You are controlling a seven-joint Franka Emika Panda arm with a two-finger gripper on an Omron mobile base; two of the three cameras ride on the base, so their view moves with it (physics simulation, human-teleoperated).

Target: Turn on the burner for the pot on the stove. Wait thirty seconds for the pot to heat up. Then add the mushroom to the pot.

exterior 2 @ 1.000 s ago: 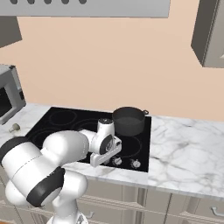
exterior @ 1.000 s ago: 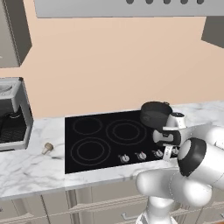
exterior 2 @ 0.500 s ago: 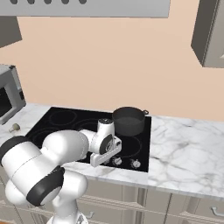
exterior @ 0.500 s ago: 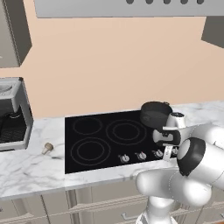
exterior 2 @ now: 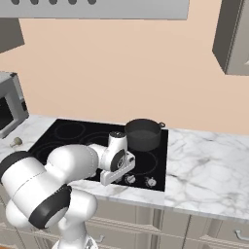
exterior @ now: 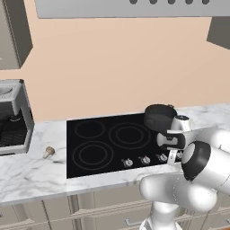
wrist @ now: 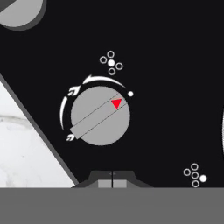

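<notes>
Nothing has moved over the last second — tool (wrist: 112, 184) stays clenched, empty, hovering over a stove (exterior: 103, 152) knob (wrist: 100, 115). Pot (exterior: 159, 117) sits on the back right burner; mushroom (exterior: 48, 152) on the desk (exterior: 27, 173) left — likely the heating wait.
</notes>
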